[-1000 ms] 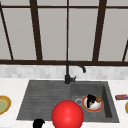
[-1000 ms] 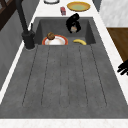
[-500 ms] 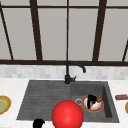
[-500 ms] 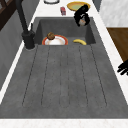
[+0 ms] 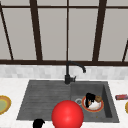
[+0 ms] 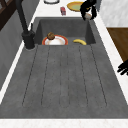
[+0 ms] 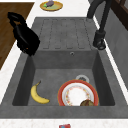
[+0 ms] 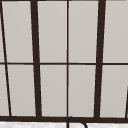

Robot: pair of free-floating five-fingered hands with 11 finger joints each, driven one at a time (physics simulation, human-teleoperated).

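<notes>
My right hand [image 6: 88, 7], fingers curled round a small pale round item [image 6: 87, 16], hangs over the sink [image 6: 40, 25] at 11 o'clock from the banana [image 6: 80, 42]; I judge the item light, firm and easily dropped, best gripped round its middle; my left hand [image 5: 38, 123] idles at the sink's 7 o'clock.

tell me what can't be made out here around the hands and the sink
- Banana: in the front view the sink's front edge hides nearly all of it.
- Left hand: cut off by the front view's bottom edge, fingers unseen.
- Right hand: holds something pale, too small to identify.
- Plate: brown item on it unclear.
</notes>
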